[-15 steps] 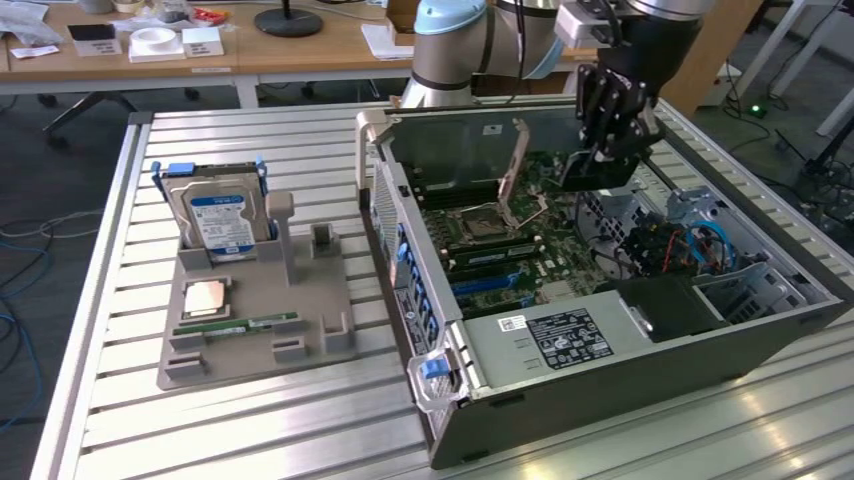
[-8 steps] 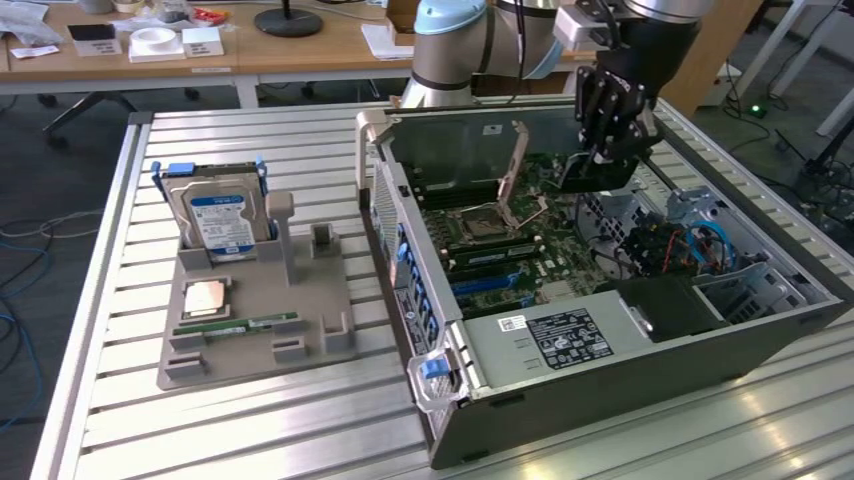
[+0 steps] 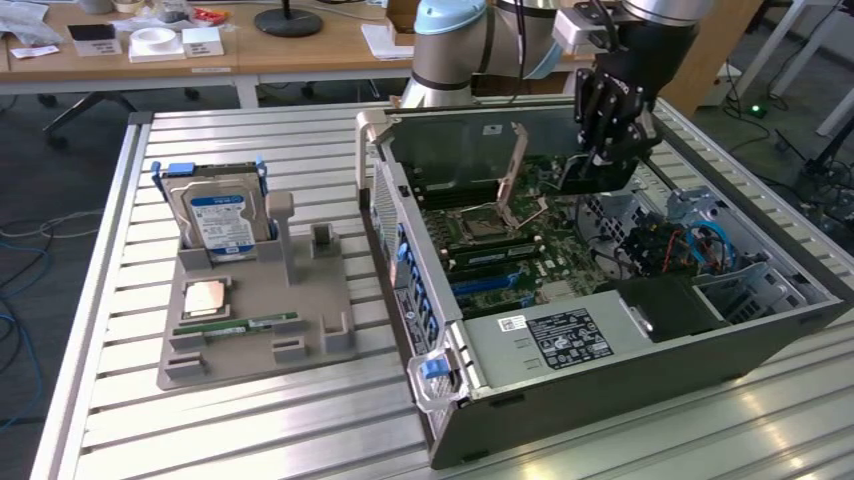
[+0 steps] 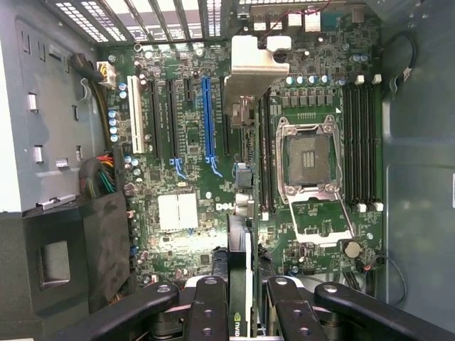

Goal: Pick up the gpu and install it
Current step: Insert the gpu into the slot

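While pinching the gpu in the tool above the motherboard, mid-install: likely calls for lining up squarely over blue slot.

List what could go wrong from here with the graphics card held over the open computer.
1. The graphics card, gripped edge-on in the jaws, looks offset from the long blue slot. Lowered like this, it might strike neighbouring parts on the board.
2. Its metal bracket sits close to the case's rear grille and could catch there on the way down.
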Controlling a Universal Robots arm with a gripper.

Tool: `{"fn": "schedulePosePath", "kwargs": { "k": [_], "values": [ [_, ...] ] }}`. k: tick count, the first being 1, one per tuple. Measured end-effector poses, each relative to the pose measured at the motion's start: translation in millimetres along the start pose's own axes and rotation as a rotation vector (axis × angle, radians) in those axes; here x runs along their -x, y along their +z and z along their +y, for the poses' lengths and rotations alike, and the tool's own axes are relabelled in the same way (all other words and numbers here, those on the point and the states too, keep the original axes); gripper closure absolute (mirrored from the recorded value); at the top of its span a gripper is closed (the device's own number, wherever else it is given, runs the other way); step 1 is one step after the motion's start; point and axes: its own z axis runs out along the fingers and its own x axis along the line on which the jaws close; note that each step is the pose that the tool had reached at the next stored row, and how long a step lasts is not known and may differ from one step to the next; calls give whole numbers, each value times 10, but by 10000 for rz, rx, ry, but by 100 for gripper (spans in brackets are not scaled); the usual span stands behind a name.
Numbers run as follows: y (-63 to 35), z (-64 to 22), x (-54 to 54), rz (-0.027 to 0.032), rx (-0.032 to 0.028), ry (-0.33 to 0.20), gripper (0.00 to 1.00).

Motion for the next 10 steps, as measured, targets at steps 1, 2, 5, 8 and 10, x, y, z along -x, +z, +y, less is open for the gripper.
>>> {"fn": "schedulePosePath", "kwargs": {
  "k": [1,2,5,8,10],
  "values": [
    [8,0,0,1,0,0,74],
    [17,0,0,2,0,1,74],
    [39,1,0,5,0,1,74],
    [40,1,-1,5,0,1,74],
    [42,1,-1,4,0,0,74]
  ]
}}
